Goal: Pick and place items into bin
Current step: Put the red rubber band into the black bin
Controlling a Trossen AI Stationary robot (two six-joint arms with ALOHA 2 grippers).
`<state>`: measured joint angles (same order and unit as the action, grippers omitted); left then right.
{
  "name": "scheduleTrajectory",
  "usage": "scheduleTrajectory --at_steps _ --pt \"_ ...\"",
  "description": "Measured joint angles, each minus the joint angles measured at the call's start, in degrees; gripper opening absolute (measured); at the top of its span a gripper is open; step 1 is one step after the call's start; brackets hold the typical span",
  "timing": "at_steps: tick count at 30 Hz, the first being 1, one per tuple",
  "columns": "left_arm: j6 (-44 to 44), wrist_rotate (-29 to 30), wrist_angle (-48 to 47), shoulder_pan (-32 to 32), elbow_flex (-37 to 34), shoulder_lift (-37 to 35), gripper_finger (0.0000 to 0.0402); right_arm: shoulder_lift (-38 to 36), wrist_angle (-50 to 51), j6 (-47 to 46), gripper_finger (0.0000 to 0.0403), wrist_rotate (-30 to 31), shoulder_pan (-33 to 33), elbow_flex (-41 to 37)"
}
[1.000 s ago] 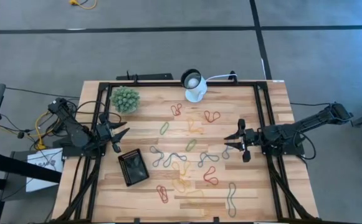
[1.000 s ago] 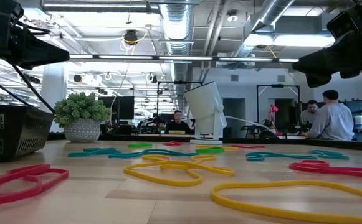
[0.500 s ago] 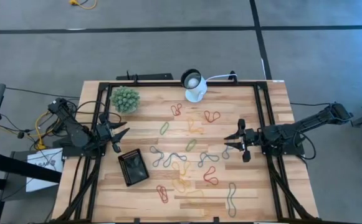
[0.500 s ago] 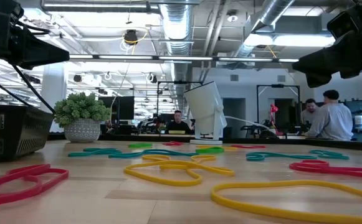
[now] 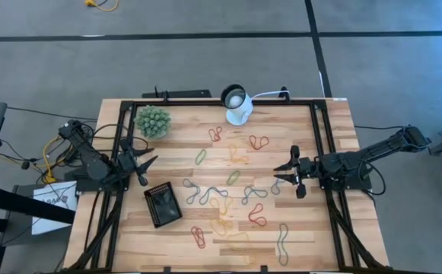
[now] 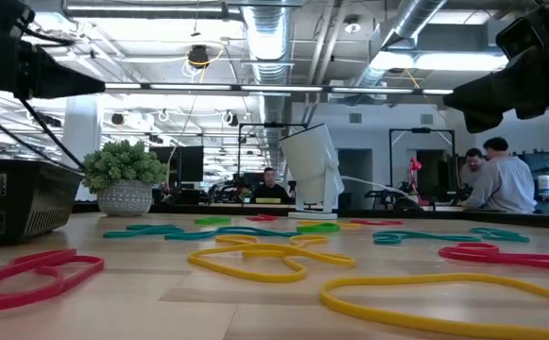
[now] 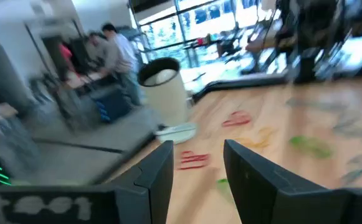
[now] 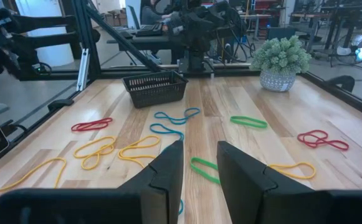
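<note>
**Both tools part open and empty, loops spread over the surface**

High view: the wooden surface (image 5: 297, 232) carries many thin loops (image 5: 224, 196), red, green, yellow and grey, scattered across its middle and near edge. The black bin (image 5: 163, 205) sits tilted toward the left side, apart from the nearest loops. The left tool (image 5: 147, 169) hovers at the left edge, between the fuzzy green plant (image 5: 152, 121) and the bin, fingers part open, holding nothing. The right tool (image 5: 284, 174) hangs over the right part of the surface, just beside a grey loop, fingers part open and empty. A white round device (image 5: 236, 103) stands at the far edge.

Low view: red, yellow and teal loops (image 6: 255, 260) lie flat on the surface; the bin (image 6: 19, 198) stands at the left with the plant (image 6: 123, 176) beside it. People show in the room behind.

Left wrist view: the tool's fingers (image 7: 159, 174) stand a little apart, the white device (image 7: 166, 90) and red loops (image 7: 237, 119) ahead.

Right wrist view: the fingers (image 8: 168, 171) stand apart above a green loop (image 8: 204, 169); the bin (image 8: 155, 88) lies beyond, across the surface.
</note>
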<state>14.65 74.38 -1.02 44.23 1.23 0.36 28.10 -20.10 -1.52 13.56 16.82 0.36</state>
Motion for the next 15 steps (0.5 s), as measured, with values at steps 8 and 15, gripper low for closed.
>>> scheduleTrajectory --at_steps 8,15 --pt "11.8 -0.2 0.0 0.0 0.0 0.0 0.0132 0.0 -0.2 2.1 0.0093 0.0 0.0 0.0" --pt "12.9 0.1 0.0 0.0 0.0 0.0 0.0132 0.0 -4.5 2.8 0.0093 0.0 0.0 0.0"
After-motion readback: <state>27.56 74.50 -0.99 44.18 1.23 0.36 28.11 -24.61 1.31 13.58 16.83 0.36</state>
